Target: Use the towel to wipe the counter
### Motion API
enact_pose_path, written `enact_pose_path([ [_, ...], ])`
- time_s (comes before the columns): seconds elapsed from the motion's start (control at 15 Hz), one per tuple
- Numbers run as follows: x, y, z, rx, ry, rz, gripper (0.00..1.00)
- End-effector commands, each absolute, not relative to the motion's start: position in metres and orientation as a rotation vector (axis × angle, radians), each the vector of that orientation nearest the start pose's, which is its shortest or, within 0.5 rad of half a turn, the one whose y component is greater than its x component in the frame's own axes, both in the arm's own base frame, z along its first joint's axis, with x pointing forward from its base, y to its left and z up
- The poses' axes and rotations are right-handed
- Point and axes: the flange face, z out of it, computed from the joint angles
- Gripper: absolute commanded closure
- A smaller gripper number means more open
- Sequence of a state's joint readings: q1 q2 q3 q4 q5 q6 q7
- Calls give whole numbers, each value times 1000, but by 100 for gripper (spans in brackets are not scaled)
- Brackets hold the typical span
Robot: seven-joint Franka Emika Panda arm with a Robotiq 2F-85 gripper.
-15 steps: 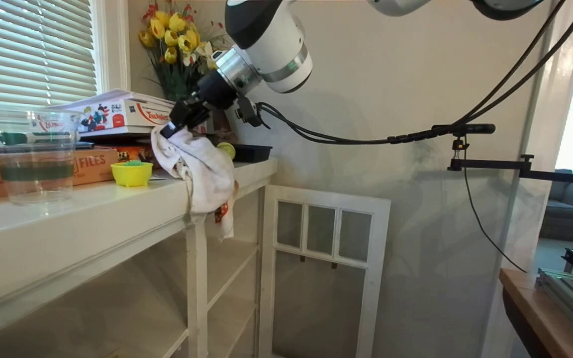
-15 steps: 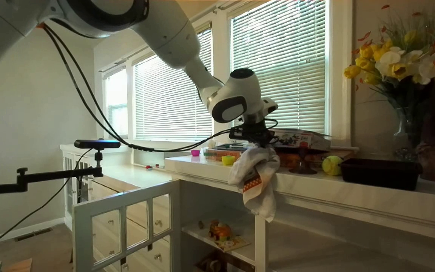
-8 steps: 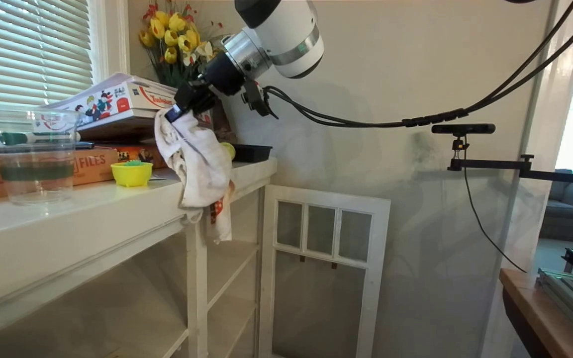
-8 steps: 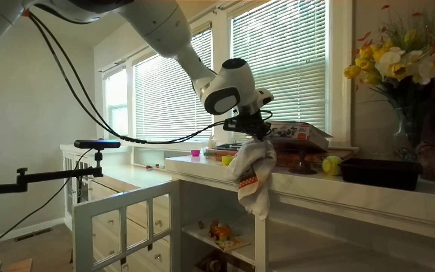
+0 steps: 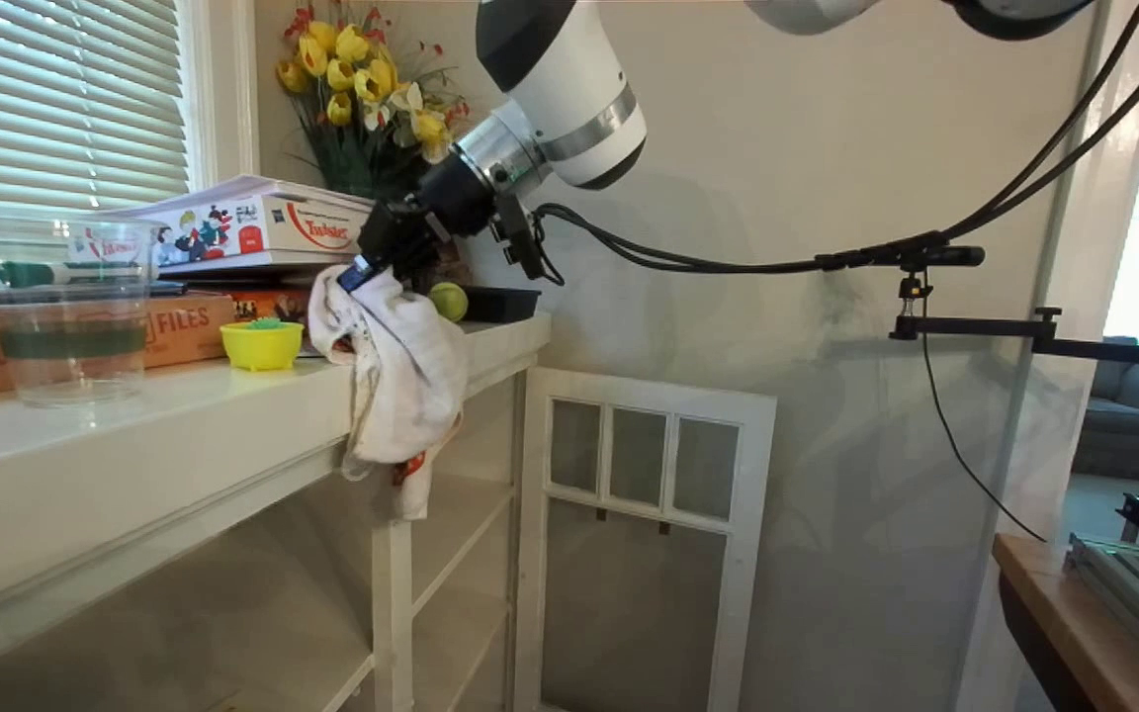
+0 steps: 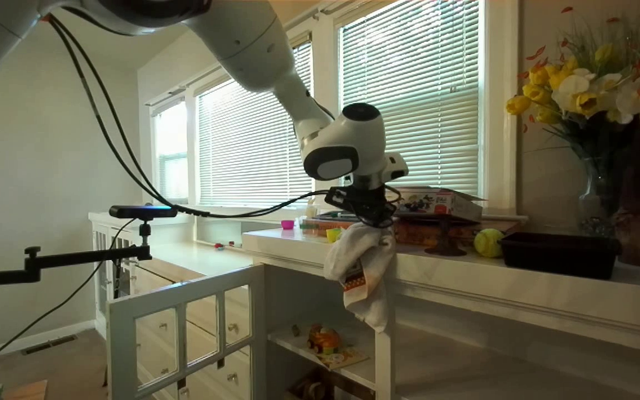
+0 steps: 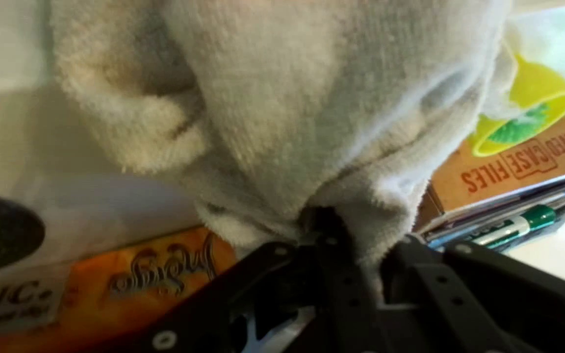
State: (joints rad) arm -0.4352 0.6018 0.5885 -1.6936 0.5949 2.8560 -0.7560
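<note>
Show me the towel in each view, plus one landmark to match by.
In an exterior view: the towel left of centre, hanging past the edge of the counter.
In an exterior view: the towel just right of centre, in the lower half.
In the wrist view: the towel fills the upper middle.
Shared: the yellow cup, at the towel's upper left in both exterior views, at right in the wrist view.

My arm (image 6: 242, 47) slants down to my wrist (image 5: 574, 107), and below it my gripper (image 5: 354, 275) points downward at a tilt, clamped tight.
</note>
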Motion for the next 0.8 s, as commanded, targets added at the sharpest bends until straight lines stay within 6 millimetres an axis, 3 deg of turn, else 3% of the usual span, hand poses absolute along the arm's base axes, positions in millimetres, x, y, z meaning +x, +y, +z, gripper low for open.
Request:
enact_pose_path([
  [0.0, 726, -2, 309, -2446, -119, -822, 96],
  [0.13, 729, -4, 293, -2418, -74, -760, 96],
  [0.4, 721, 7, 319, -2438, -150, -758, 96],
  [0.73, 703, 37, 337, -2464, -208, -745, 96],
])
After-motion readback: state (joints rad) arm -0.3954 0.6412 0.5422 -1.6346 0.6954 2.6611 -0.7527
